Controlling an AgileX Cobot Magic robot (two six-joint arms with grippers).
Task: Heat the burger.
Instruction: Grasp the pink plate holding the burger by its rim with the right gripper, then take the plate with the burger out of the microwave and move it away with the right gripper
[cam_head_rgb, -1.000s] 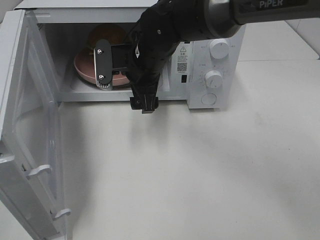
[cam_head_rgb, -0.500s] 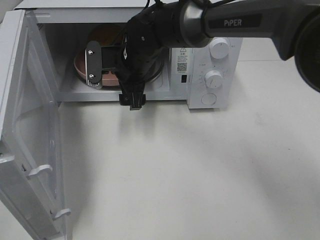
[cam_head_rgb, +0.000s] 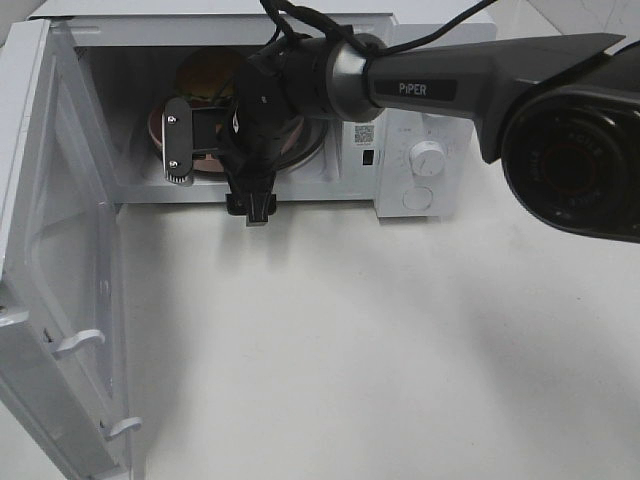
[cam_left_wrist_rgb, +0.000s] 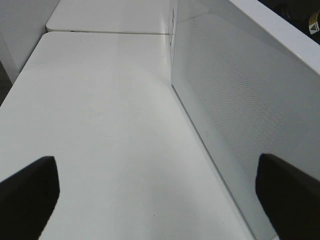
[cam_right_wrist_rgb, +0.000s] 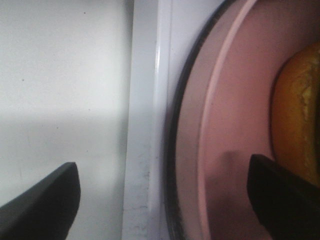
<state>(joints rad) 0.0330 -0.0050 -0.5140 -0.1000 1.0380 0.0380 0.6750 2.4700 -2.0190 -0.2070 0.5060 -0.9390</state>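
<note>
The burger (cam_head_rgb: 207, 75) sits on a pink plate (cam_head_rgb: 158, 128) inside the open microwave (cam_head_rgb: 420, 110) at the worktop's (cam_head_rgb: 400, 340) far edge, mostly hidden behind the right arm. The right end effector (cam_head_rgb: 200, 140) gapes wide, holding nothing. The left end effector (cam_left_wrist_rgb: 160, 185) is open too, over bare worktop.

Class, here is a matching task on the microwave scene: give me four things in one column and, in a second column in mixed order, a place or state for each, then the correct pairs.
Things
1. burger
2. pink plate
3. microwave door
4. right gripper

Places or states
A. swung wide open at the left of the high view
B. lying flat inside the microwave, under the food
C. jaws apart at the front of the oven cavity, holding nothing
D. sitting on the plate, deep in the cavity

Pairs: 1-D, 2-B, 3-A, 4-C
</note>
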